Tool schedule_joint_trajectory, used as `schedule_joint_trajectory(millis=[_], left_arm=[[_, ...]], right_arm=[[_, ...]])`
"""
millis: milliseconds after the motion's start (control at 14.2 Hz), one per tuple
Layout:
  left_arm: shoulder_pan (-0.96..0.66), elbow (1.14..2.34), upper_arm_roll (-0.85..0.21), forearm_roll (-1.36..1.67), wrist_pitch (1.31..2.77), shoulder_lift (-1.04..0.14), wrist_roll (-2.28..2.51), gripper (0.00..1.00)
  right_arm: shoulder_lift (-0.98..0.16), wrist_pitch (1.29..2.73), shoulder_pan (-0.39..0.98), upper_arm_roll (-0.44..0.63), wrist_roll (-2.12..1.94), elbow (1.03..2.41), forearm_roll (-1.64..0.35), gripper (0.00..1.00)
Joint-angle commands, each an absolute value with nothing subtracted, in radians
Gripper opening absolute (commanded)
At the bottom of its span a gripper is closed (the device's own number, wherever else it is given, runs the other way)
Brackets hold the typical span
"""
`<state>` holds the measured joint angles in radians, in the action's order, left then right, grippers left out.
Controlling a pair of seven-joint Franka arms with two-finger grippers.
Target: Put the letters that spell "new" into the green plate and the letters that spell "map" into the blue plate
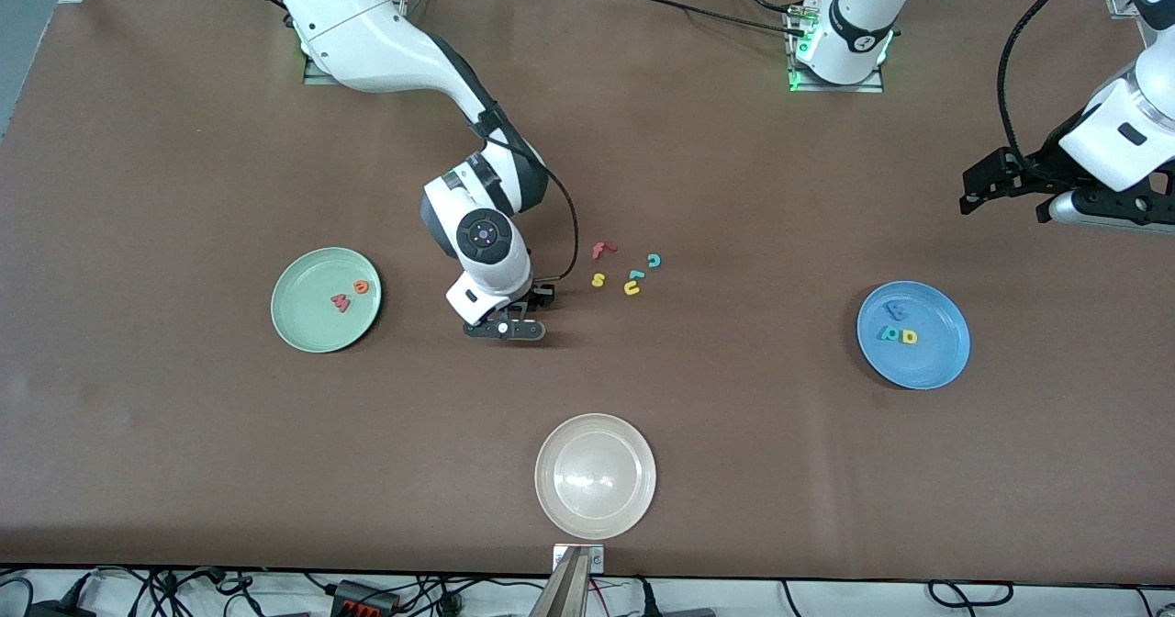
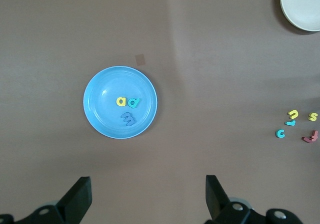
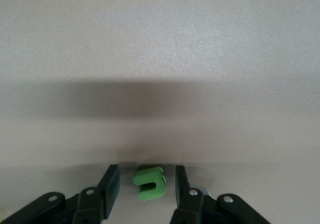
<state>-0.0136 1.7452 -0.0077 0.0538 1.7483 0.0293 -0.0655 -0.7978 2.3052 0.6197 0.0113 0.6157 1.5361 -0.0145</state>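
The green n (image 3: 150, 183) lies flat on the table between the fingers of my right gripper (image 3: 146, 174), which stands open with a gap on each side of it. In the front view that gripper (image 1: 503, 328) is low between the green plate (image 1: 307, 319) and the loose letters, and hides the n. The salmon-red w (image 1: 341, 302) and orange e (image 1: 363, 286) lie in the green plate. The blue plate (image 1: 936, 353) holds the blue m (image 1: 896, 308), teal p (image 1: 889, 333) and yellow a (image 1: 909, 336). My left gripper (image 2: 147, 180) waits open in the air at the left arm's end.
A whitish-beige plate (image 1: 554, 499) sits near the table's front edge. Loose letters lie mid-table: a red f (image 1: 602, 250), yellow s (image 1: 598, 279), teal l (image 1: 635, 274), yellow u (image 1: 632, 288) and teal c (image 1: 654, 260).
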Motion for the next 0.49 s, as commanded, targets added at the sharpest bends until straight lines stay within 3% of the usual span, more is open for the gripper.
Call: schedule_joint_trajectory(millis=[0, 211, 421], left_arm=[[-0.014, 1.683, -0.008, 0.063, 1.723, 0.008, -0.084, 1.0], [-0.02, 1.649, -0.012, 0.054, 1.718, -0.015, -0.084, 1.0], [-0.02, 1.647, -0.017, 0.048, 1.695, -0.015, -0.084, 1.0]], right_arm=[[-0.815, 2.303, 0.63, 0.017, 0.635, 1.513, 0.002, 0.48], [-0.815, 2.303, 0.629, 0.017, 0.629, 1.513, 0.002, 0.4], [-0.815, 2.303, 0.627, 0.017, 0.624, 1.513, 0.002, 0.2]])
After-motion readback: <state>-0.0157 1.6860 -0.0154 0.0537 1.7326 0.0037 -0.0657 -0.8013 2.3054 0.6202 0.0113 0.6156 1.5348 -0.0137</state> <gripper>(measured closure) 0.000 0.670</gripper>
